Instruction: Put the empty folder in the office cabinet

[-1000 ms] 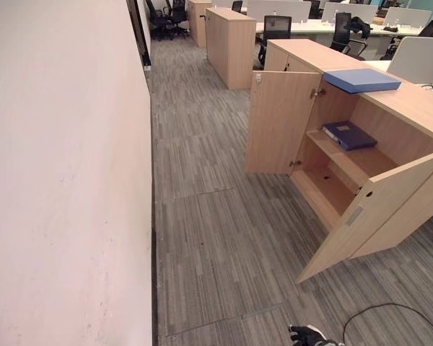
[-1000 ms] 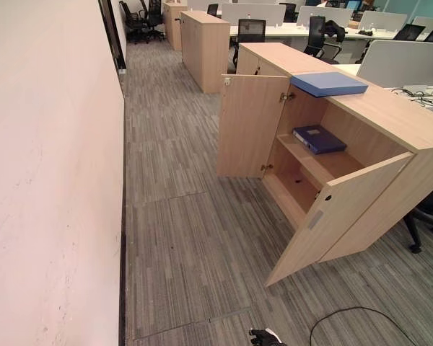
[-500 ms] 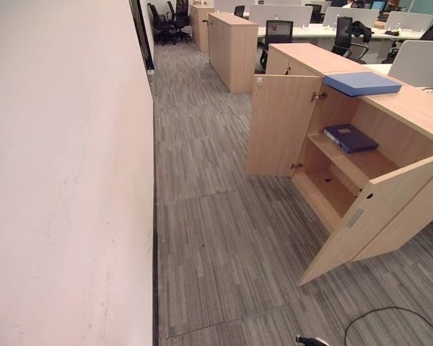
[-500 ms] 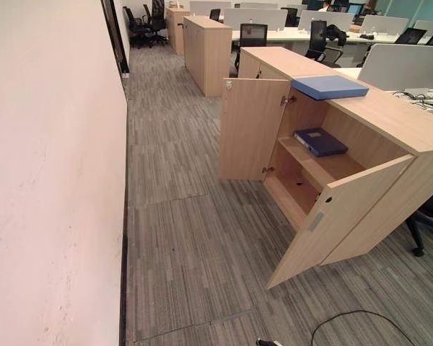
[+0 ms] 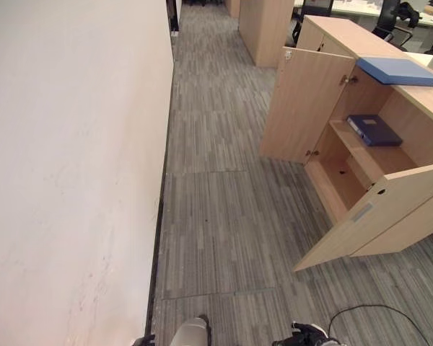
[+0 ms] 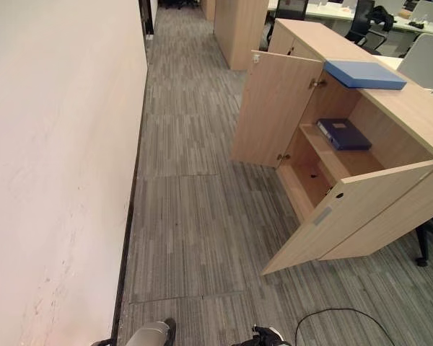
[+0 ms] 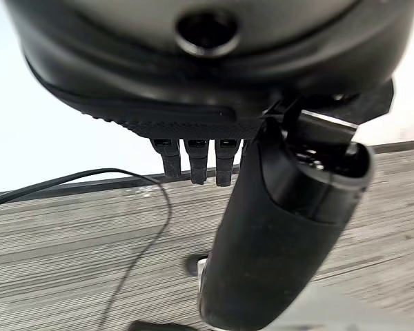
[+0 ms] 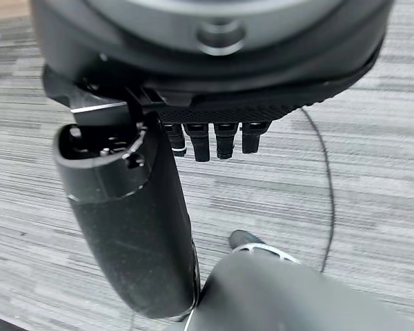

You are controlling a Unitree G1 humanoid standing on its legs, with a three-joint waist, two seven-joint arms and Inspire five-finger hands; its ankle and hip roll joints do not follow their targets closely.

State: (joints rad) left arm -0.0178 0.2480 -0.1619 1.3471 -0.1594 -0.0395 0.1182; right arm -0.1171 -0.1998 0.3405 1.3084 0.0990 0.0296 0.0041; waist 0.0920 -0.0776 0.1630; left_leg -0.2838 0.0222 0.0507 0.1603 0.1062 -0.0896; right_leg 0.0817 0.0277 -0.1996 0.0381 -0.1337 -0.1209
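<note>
Both hands hanging low over carpet, folder lying on cabinet top.
Office cabinet standing with both doors open; light blue folder resting flat on its top, a dark blue folder lying on the upper shelf inside. Left hand and right hand holding nothing, fingers hanging straight and apart above the floor.
</note>
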